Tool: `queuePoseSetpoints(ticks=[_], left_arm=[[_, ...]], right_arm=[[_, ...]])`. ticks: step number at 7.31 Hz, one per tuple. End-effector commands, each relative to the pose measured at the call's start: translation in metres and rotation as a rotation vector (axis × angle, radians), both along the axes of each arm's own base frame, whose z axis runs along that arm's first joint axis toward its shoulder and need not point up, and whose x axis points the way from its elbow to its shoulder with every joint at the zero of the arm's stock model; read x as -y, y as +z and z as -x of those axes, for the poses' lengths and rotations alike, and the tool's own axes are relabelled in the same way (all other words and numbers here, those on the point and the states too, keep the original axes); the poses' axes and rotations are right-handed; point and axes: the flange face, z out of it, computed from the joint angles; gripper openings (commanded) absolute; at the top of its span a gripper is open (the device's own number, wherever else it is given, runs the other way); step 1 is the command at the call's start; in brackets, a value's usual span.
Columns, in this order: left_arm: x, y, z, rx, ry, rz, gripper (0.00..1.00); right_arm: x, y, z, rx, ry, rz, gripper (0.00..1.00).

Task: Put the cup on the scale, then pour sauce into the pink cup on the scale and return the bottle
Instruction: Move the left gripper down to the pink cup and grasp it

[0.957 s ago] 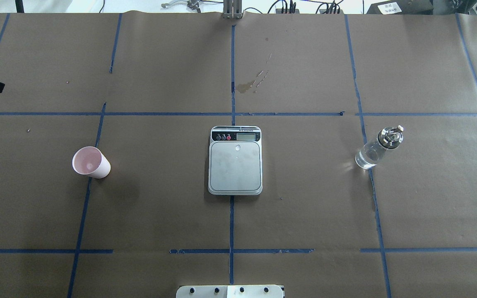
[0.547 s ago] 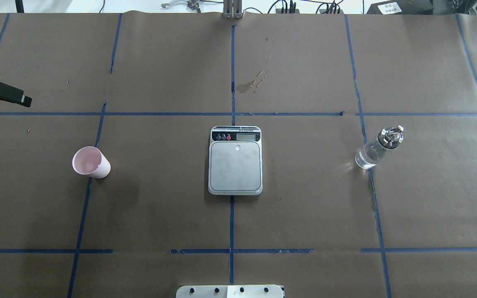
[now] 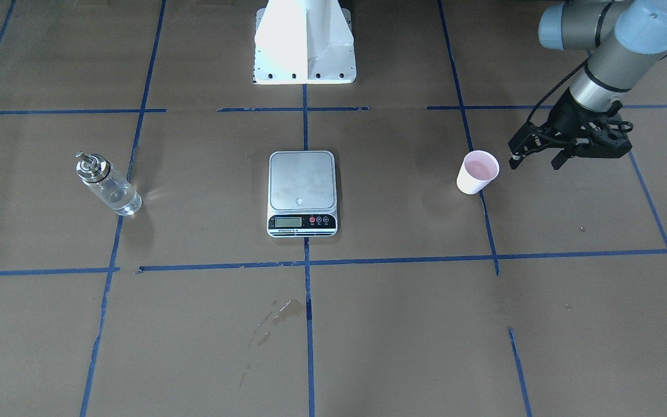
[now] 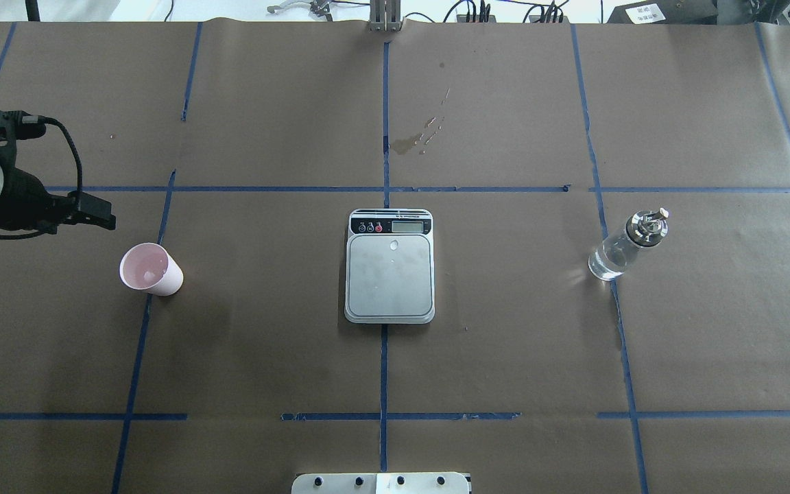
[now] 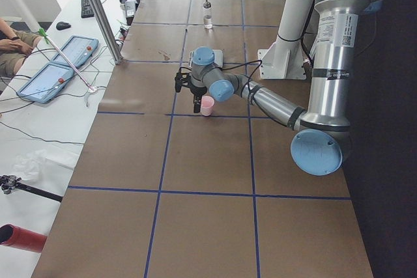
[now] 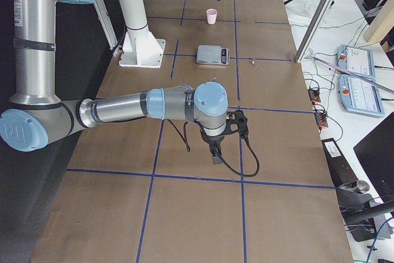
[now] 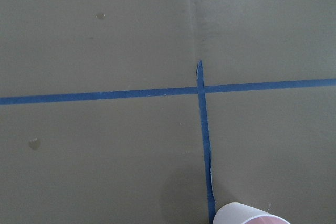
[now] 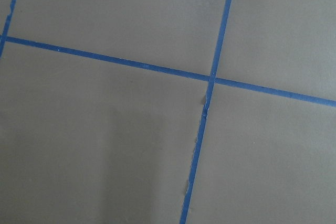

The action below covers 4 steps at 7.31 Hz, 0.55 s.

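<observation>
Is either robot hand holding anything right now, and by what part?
Nothing is held. The left gripper hovers open beside the cup, apart from it; the bottle stands alone.

No writing can be read anywhere. The scale [image 3: 302,180] carries a small display [image 3: 288,221] and fine print on its black strip [image 3: 333,227], both too small to read. At one o'clock from it, a white label [image 4: 644,12] on a dark box [image 4: 673,14] is blurred.

Wide paper [image 4: 265,274] separates cup [image 4: 150,269] from scale [image 4: 389,274] — bottle [image 4: 618,250] stands far beyond.
</observation>
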Motion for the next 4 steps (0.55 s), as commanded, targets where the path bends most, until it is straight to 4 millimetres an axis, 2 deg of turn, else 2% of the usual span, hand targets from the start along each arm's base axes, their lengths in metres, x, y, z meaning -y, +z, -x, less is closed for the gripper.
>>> queuePoseSetpoints(ticks=[1,3,4], left_arm=[[-0.017,0.004,-0.038,0.006,-0.016,0.072,1.0],[-0.017,0.016,-0.047,0.024,-0.001,0.088,1.0],[-0.019,0.015,-0.049,0.023,0.005,0.088,1.0]], right_arm=[[0.002,-0.002,0.0,0.001,0.001,-0.002,1.0],[0.002,0.001,0.0,0.008,0.001,0.003,1.0],[0.002,0.001,0.001,0.014,0.001,0.004,1.0]])
